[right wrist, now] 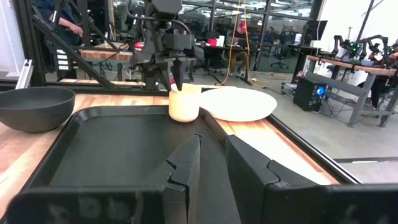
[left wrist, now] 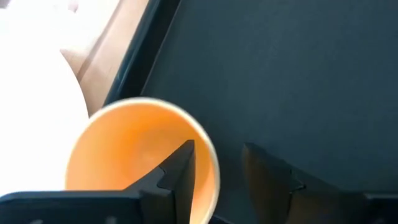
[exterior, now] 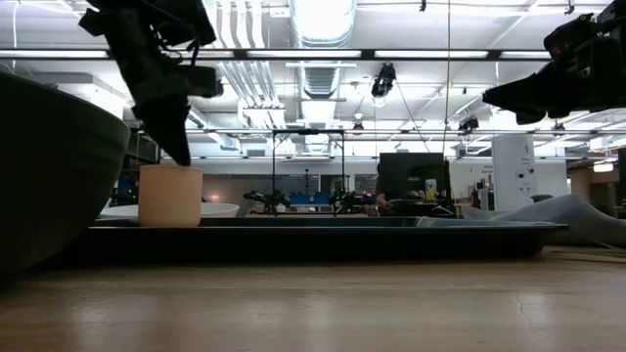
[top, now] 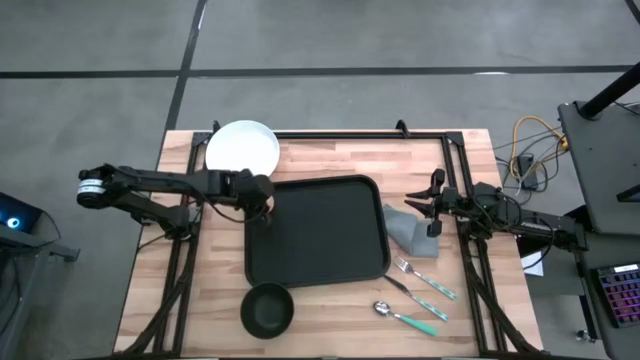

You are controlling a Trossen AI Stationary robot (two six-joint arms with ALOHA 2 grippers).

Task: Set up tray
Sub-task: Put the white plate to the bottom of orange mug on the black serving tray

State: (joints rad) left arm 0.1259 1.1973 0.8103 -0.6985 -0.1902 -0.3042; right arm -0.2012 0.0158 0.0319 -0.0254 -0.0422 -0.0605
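Note:
The black tray [top: 330,250] lies flat in the middle of the table. A tan paper cup [exterior: 170,196] stands upright on the tray's far left corner; it also shows in the right wrist view [right wrist: 184,104]. My left gripper [left wrist: 217,171] is open just above the cup, pointing down, with one finger [left wrist: 180,174] over the cup's inside and the other [left wrist: 267,177] outside its rim. My right gripper [right wrist: 213,158] is open by a narrow gap and empty, raised off the table by the tray's right edge, over a grey napkin [top: 412,232].
A round white plate [top: 242,148] lies beyond the tray's far left corner. A dark bowl [top: 267,310] sits at the tray's near left corner. A fork [top: 425,280] and a spoon [top: 405,317] with teal handles lie at the near right.

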